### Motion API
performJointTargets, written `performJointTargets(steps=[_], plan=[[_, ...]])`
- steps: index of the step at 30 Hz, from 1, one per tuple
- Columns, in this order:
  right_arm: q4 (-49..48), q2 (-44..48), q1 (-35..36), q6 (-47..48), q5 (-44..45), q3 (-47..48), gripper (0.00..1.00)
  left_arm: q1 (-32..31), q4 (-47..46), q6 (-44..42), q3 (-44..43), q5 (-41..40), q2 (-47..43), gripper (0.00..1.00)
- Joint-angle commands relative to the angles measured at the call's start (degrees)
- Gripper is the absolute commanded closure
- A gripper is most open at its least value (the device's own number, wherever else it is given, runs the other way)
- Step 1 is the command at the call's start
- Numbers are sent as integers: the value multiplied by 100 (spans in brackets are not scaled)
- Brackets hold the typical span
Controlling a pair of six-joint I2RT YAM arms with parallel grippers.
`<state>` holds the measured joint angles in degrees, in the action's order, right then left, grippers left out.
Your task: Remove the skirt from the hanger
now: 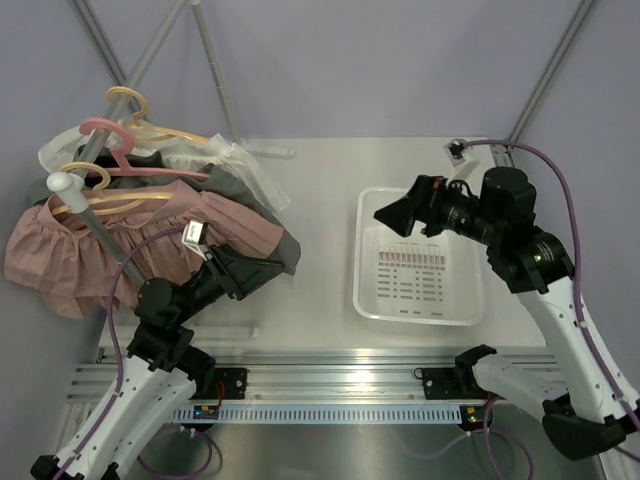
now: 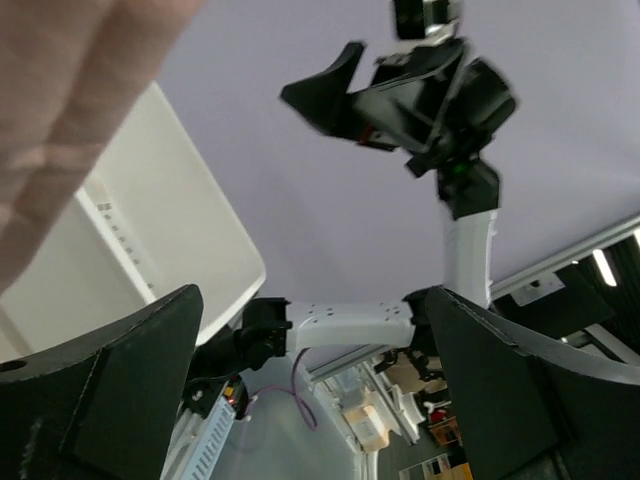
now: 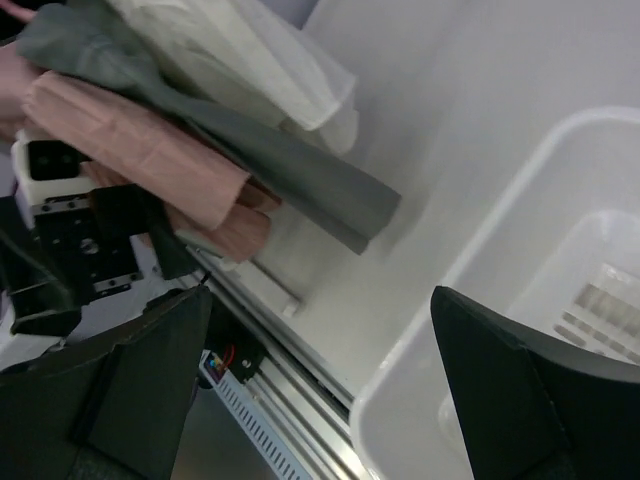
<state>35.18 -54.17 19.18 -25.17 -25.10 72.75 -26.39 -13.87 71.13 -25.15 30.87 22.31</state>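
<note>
Your left hand (image 1: 278,270) sits fingers apart, empty, beside the pink skirt (image 1: 60,255) at the surface's left edge; your right hand (image 1: 386,214), likewise spread, hovers over the tray (image 1: 362,270). The skirt hangs on its hanger (image 1: 108,203), far-left. Approach step: next, grasp fabric near the waistband.

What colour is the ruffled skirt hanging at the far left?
The ruffled skirt is dusty pink, best seen in the top external view.
</note>
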Motion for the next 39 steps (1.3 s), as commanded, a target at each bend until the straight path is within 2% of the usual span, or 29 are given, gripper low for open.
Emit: performJointTargets(steps=[1,3,7,14,19,24,31,39], plan=[[-81,-751,1252,275,576,941,1,-155,1829,-1090,-543,-204,177,1],[-81,-1226,1971,433,813,1565,0,-330,2133,-1163,-483,-196,361,1],[-292,-1911,2808,793,902,2513,1,-814,1546,-751,79,-353,319,1],[-486,-2931,3565,1453,665,3622,5,-1693,1448,-478,712,-916,-234,1],[-801,-3687,3760,1928,280,4238,7,-1843,1580,-433,766,-987,-639,1],[-1083,-4329,3847,2148,-214,4747,14,-1834,2106,-644,572,-943,-920,1],[-390,-5357,4006,2482,-626,6275,19,-1843,2450,-653,590,-934,-1421,1],[-371,-6087,4050,2684,-1005,6867,25,-1843,2705,-715,511,-864,-1712,1]])
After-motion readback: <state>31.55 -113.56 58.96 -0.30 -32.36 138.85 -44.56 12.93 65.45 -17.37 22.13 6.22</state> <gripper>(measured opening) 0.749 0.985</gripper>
